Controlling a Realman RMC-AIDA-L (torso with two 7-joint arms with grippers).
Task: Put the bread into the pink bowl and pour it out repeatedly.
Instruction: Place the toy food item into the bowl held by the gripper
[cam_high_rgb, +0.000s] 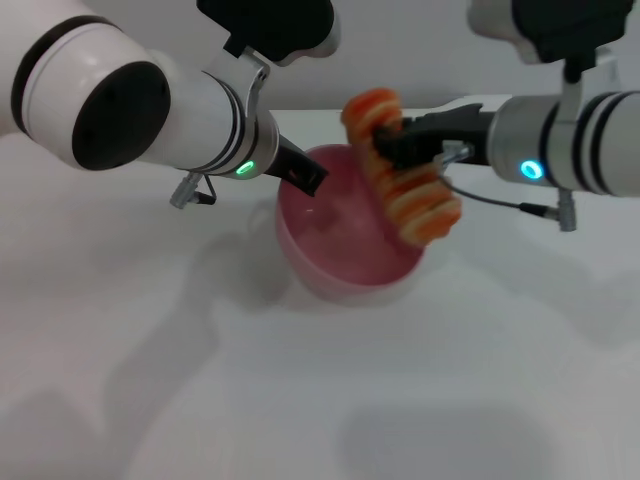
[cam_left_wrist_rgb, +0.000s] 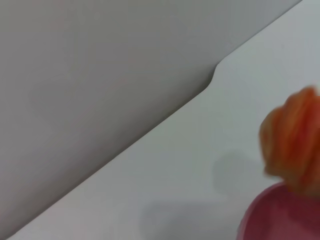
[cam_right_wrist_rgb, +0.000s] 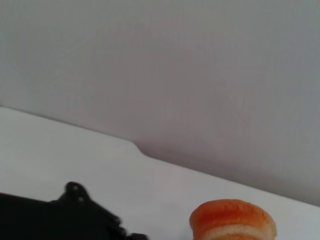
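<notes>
The pink bowl (cam_high_rgb: 345, 240) stands on the white table, tilted toward me, with its left rim held by my left gripper (cam_high_rgb: 305, 178), which is shut on it. Over the bowl's right rim hangs the bread (cam_high_rgb: 405, 175), an orange loaf with cream stripes, slanting from upper left to lower right. My right gripper (cam_high_rgb: 385, 150) comes in from the right and is shut on the loaf's middle. The bread (cam_left_wrist_rgb: 295, 145) rises above the bowl's rim (cam_left_wrist_rgb: 280, 212) in the left wrist view. One end of the bread (cam_right_wrist_rgb: 232, 220) shows in the right wrist view, beside the left gripper (cam_right_wrist_rgb: 75, 215).
The white table (cam_high_rgb: 200, 380) stretches all around the bowl. A grey wall (cam_left_wrist_rgb: 100, 65) stands behind the table's far edge, which has a small notch (cam_left_wrist_rgb: 214, 75).
</notes>
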